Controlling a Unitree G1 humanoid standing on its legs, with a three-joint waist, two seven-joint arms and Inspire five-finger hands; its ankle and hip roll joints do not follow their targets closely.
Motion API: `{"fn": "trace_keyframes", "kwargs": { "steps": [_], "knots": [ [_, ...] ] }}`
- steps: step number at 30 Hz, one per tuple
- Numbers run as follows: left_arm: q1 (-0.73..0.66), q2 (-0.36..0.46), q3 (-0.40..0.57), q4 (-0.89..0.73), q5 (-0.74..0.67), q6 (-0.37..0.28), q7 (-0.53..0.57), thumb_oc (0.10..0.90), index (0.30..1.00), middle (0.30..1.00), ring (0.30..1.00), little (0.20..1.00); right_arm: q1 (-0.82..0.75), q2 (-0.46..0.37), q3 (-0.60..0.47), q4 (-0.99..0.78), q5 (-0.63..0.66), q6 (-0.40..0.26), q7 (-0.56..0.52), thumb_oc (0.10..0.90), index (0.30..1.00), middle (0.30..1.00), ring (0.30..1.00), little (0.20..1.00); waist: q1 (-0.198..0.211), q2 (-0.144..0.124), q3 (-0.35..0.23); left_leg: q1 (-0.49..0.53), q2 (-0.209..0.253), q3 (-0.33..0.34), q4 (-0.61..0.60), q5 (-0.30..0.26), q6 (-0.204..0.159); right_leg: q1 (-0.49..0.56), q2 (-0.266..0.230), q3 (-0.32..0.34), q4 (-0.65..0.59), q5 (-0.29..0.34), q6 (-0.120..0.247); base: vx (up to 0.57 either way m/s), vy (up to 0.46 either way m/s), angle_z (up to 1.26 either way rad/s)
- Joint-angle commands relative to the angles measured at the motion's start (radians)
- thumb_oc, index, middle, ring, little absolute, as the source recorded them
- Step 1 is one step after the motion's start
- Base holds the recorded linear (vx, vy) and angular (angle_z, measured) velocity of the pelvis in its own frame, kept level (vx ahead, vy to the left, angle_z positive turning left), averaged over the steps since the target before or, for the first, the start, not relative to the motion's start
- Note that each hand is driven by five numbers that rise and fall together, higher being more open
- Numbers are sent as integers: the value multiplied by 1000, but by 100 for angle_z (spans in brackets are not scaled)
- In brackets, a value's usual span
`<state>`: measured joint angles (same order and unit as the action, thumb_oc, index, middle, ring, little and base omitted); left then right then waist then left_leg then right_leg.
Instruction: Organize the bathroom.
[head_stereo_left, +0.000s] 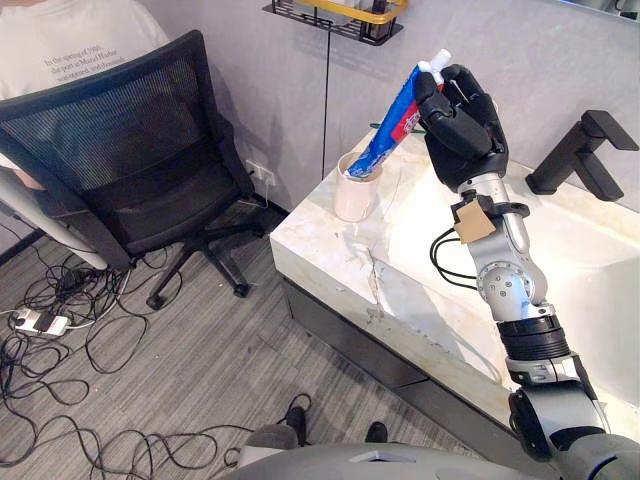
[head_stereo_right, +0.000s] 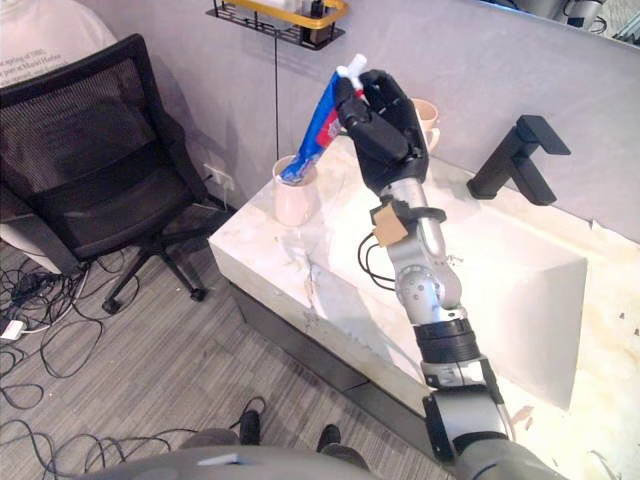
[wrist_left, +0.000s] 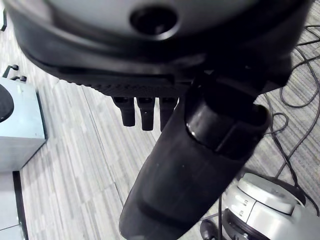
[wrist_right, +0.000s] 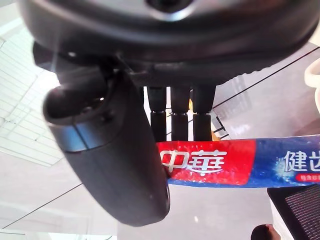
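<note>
A red and blue toothpaste tube (head_stereo_left: 395, 125) with a white cap leans steeply, its lower end inside a pale cup (head_stereo_left: 355, 190) on the marble counter's (head_stereo_left: 320, 250) left corner. My right hand (head_stereo_left: 462, 125) is shut on the tube's upper part, just below the cap. In the right wrist view the tube (wrist_right: 240, 162) is pinched between thumb and fingers (wrist_right: 180, 120). My left hand (wrist_left: 185, 165) hangs over the grey floor, its fingers relaxed and holding nothing.
A black faucet (head_stereo_left: 585, 150) stands behind the white sink basin (head_stereo_left: 600, 260). A second mug (head_stereo_right: 428, 118) sits by the wall. A black wire shelf (head_stereo_left: 340, 15) hangs above. A black office chair (head_stereo_left: 130, 150), a person in white (head_stereo_left: 70, 40) and floor cables (head_stereo_left: 60, 320) lie left.
</note>
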<state>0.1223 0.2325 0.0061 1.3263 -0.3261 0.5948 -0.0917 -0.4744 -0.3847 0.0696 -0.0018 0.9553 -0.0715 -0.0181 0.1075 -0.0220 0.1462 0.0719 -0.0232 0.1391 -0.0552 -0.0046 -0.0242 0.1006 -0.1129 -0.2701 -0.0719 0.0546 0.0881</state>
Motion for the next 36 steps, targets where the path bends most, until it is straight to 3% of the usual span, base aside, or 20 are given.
{"fn": "trace_keyframes", "kwargs": {
  "steps": [1, 23, 36],
  "knots": [
    [10, 20, -51, 105, -2, 72, 11, 800, 900, 900, 900, 900, -101, 33, -88, -91, 44, -120, 35, 400, 300, 300, 300, 300, 13, -18, -43, -32, 15, 51, 97, -71, 20, -49, 4, 27, 100, -97, 37, 0, 0, 0],
    [-2, 17, -57, 101, 0, 65, 6, 800, 900, 900, 900, 900, -56, 64, -55, -77, 17, -89, 85, 400, 300, 300, 300, 300, 18, -14, -23, -48, 13, 34, 113, -70, 22, -58, -3, 26, 117, -101, 36, -1, -1, 1],
    [-5, 16, -58, 91, 1, 70, 8, 800, 900, 900, 900, 900, -34, 90, 1, -55, -4, -39, 113, 400, 300, 300, 300, 300, 14, -12, -20, -46, 15, 40, 111, -67, 23, -63, -5, 29, 121, -100, 38, 0, 0, 0]
  ]
}}
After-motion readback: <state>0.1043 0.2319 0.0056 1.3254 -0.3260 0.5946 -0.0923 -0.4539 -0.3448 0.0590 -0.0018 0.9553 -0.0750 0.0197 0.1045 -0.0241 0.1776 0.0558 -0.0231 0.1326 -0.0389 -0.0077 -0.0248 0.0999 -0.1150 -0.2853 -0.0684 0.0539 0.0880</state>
